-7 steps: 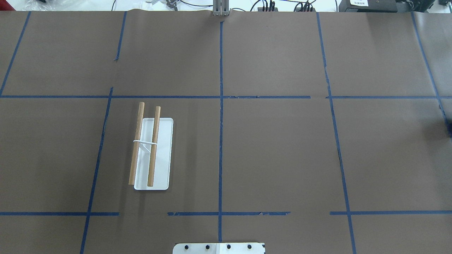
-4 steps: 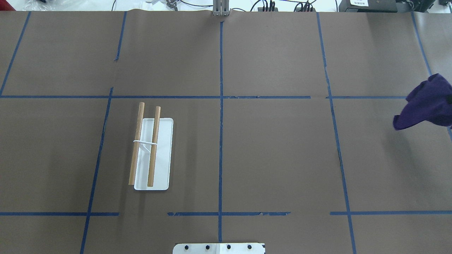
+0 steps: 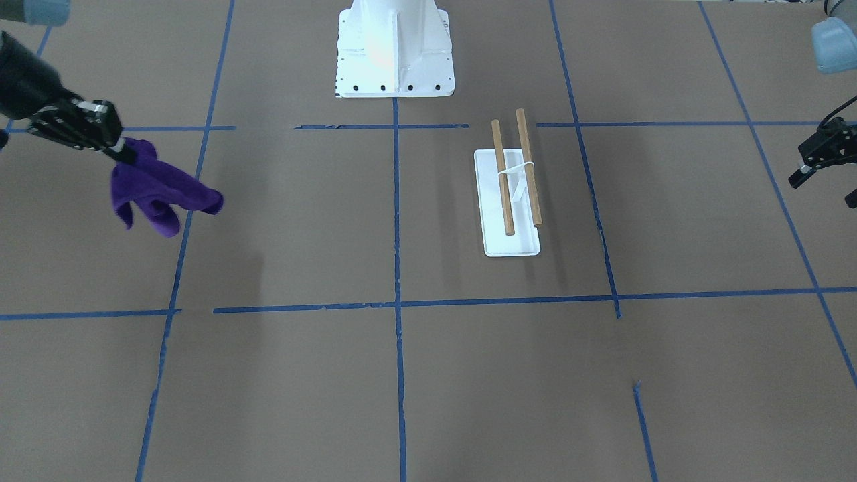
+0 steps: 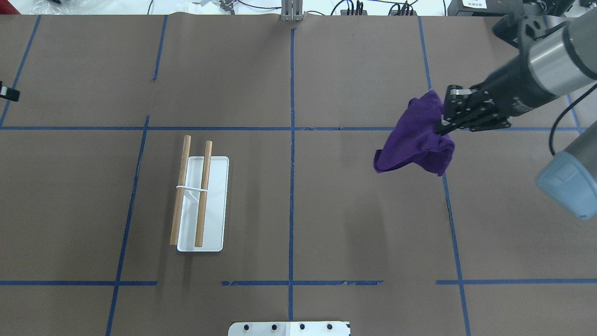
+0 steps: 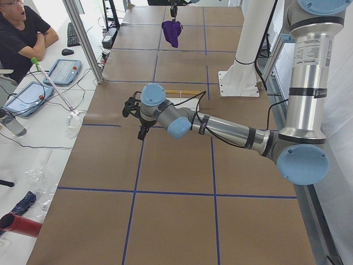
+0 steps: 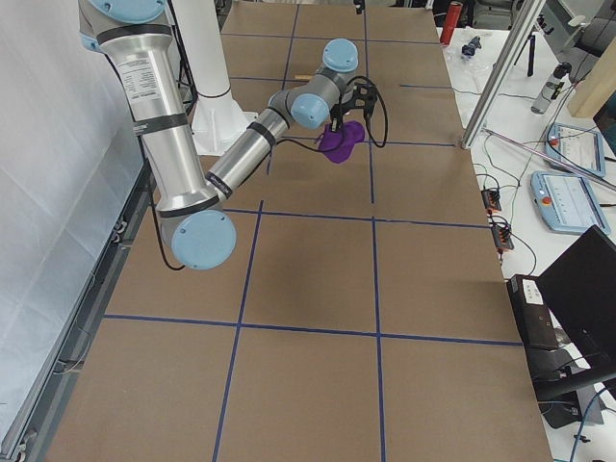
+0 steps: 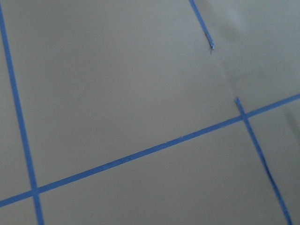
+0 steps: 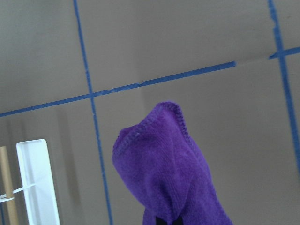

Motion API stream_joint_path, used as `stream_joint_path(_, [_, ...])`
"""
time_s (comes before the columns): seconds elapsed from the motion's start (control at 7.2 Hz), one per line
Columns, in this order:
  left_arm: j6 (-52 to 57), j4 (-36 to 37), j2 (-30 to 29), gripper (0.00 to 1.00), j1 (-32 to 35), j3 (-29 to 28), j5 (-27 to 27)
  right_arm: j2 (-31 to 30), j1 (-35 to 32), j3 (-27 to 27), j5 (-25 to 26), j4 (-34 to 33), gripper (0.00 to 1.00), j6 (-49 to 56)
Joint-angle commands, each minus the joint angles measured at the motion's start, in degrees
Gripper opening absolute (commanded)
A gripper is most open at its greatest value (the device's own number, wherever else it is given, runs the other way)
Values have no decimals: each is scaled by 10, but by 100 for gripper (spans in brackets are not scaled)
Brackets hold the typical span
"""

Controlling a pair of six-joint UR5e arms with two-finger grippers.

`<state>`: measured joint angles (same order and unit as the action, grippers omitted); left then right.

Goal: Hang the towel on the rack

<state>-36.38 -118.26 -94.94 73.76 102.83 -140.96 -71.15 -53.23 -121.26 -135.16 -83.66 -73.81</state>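
My right fingers [image 4: 445, 125] are clamped on the bunched purple cloth towel [image 4: 415, 142], which hangs above the brown counter [image 4: 326, 210], right of centre overhead. The two-dowel wooden rack on white base [image 4: 203, 210] sits well apart toward lower left, dowels running top-to-bottom. My left fingers [image 3: 800, 175] look spread and empty.

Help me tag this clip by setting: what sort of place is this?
Probably a robotics lab test cell: a paper-covered table gridded with blue tape, a robot arm by a bolted white pedestal, and an operator beside touchscreen pendants.
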Motion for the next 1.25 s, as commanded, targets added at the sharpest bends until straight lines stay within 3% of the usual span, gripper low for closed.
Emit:
stream_joint_path(0.0, [-268, 1, -92, 100, -53, 4, -47, 94, 110, -5, 120, 0, 0, -153])
stream_joint_path(0.28, [-476, -8, -156, 100, -118, 23, -43, 133, 153, -1, 194, 1, 0, -261])
stream_joint_path(0.56, [-624, -11, -222, 100, -181, 27, -37, 152, 175, 1, 226, 1, 0, -262])
stream_joint_path(0.83, [-691, -8, -259, 100, -208, 24, -13, 164, 225, 2, 299, -1, 0, -236])
stream_joint_path(1.11, [-735, -7, -282, 98, -235, 15, -3, 180, 236, 5, 310, 0, 0, -240])
